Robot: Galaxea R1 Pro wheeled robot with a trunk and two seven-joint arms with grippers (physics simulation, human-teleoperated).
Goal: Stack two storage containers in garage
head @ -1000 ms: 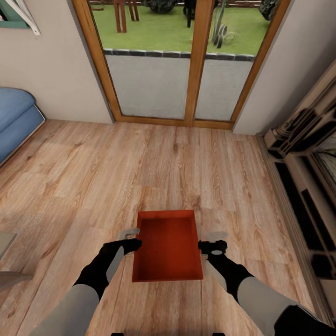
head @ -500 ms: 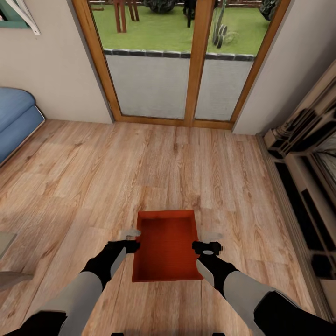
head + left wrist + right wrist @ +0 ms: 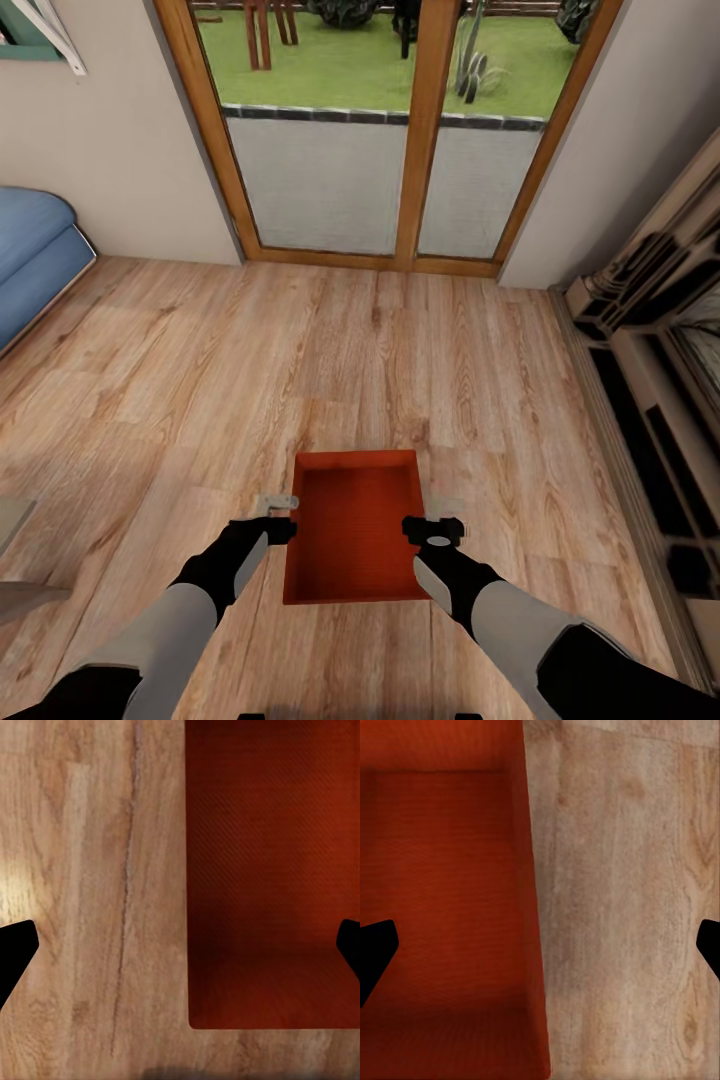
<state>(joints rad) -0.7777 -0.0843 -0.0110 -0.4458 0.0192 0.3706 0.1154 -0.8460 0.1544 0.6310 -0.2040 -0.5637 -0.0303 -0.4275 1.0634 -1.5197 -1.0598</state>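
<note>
In both wrist views the orange bin (image 3: 270, 870) runs past the frame edge, and only the dark tips of the spread jaws show. Neither jaw touches the bin's wall.

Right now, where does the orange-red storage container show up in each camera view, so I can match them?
Head view: storage container sits low centre on the wood-plank floor, between the left gripper and right gripper.
Left wrist view: container, one wall between the open fingers.
Right wrist view: container, wall between the fingers.
Shared landmark: the plank floor beside the container's long wall.
</note>
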